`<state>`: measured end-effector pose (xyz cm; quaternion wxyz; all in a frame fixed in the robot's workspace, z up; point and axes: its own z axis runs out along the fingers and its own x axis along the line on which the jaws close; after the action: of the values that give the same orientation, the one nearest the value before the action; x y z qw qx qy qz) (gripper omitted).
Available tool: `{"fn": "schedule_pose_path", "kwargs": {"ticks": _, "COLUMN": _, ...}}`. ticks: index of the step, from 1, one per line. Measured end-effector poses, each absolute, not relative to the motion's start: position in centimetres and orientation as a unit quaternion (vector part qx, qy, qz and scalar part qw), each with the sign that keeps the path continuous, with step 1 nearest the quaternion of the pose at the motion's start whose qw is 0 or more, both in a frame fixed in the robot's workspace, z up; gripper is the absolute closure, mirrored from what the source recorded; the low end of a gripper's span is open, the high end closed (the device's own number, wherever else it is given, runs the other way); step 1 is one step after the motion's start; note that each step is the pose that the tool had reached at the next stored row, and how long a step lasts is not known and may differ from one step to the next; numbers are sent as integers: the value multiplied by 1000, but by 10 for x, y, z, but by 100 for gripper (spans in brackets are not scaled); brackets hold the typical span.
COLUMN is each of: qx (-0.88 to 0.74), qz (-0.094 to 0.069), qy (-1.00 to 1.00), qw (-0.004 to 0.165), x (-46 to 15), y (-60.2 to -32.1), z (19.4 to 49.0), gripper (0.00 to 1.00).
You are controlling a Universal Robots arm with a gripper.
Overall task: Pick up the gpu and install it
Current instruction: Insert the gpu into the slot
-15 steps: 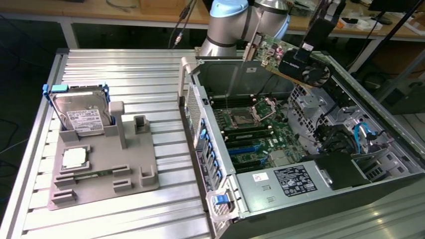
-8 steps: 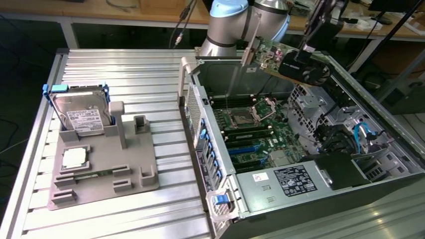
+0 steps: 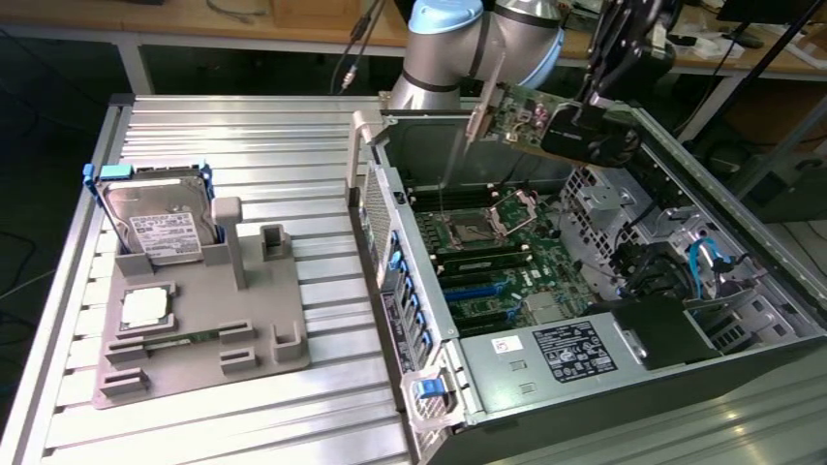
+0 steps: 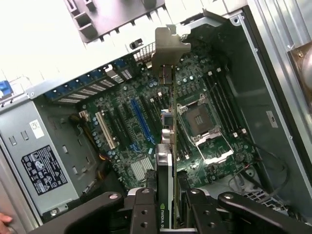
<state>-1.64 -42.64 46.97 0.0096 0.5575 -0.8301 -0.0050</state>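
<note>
The gpu [image 3: 514,108] is a thin green-and-dark card with a silvery metal bracket, and it hangs in the air above the back of the open computer case [image 3: 427,387]. My gripper [image 3: 578,129] is shut on it. In the wrist view the gpu [image 4: 165,146] appears edge-on, its bracket [image 4: 165,46] at the far end, clamped between the black fingers [image 4: 144,209] of the gripper [image 4: 168,207]. Below it lies the green motherboard [image 4: 122,107] with a blue slot [image 4: 139,119] and a white slot [image 4: 105,129]. The card is well clear of the board.
A grey fixture [image 3: 194,320] on the slatted metal table [image 3: 259,136] holds the silver hard drive [image 3: 155,221] in its blue frame, a white square part [image 3: 145,308] and a green memory stick [image 3: 174,338]. The power supply [image 3: 556,354] and blue cables [image 3: 708,260] sit inside the case.
</note>
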Motion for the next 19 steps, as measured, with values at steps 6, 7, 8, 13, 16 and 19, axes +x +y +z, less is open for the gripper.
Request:
{"fn": "schedule_pose_path", "kwargs": {"ticks": 6, "qx": 601, "qz": -4, "qy": -799, "qw": 10, "x": -16, "y": -426, "z": 465, "gripper": 73}}
{"fn": "schedule_pose_path", "kwargs": {"ticks": 7, "qx": 609, "qz": -4, "qy": -793, "qw": 10, "x": -16, "y": -426, "z": 464, "gripper": 73}}
{"fn": "schedule_pose_path", "kwargs": {"ticks": 8, "qx": 616, "qz": -4, "qy": -788, "qw": 10, "x": -16, "y": -426, "z": 463, "gripper": 73}}
{"fn": "schedule_pose_path", "kwargs": {"ticks": 13, "qx": 651, "qz": -4, "qy": -759, "qw": 10, "x": -16, "y": -426, "z": 459, "gripper": 73}}
{"fn": "schedule_pose_path", "kwargs": {"ticks": 16, "qx": 666, "qz": -4, "qy": -746, "qw": 10, "x": -16, "y": -426, "z": 455, "gripper": 73}}
{"fn": "schedule_pose_path", "kwargs": {"ticks": 19, "qx": 697, "qz": -2, "qy": -717, "qw": 11, "x": -16, "y": -426, "z": 444, "gripper": 73}}
